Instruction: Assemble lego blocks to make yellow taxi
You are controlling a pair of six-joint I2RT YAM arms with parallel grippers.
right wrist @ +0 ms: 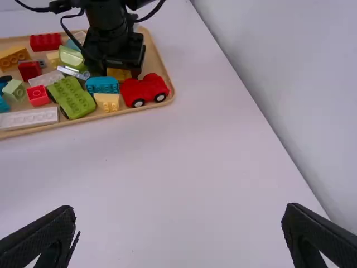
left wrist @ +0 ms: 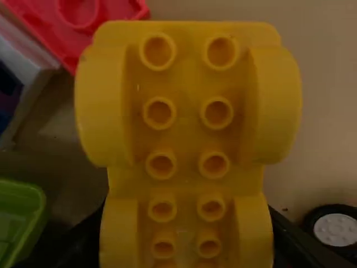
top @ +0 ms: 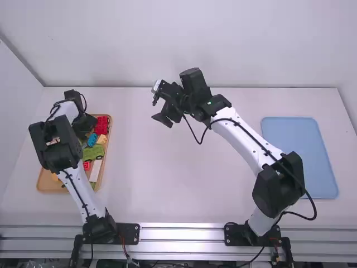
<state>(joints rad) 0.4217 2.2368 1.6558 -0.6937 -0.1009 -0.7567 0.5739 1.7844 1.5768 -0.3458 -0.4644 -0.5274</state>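
Left gripper over far part of wooden tray, table's left side, fingers pinching yellow block with rounded fenders. Right gripper above far middle of table, fingers spread, nothing between. Red car and green block in tray. Blue mat on right.
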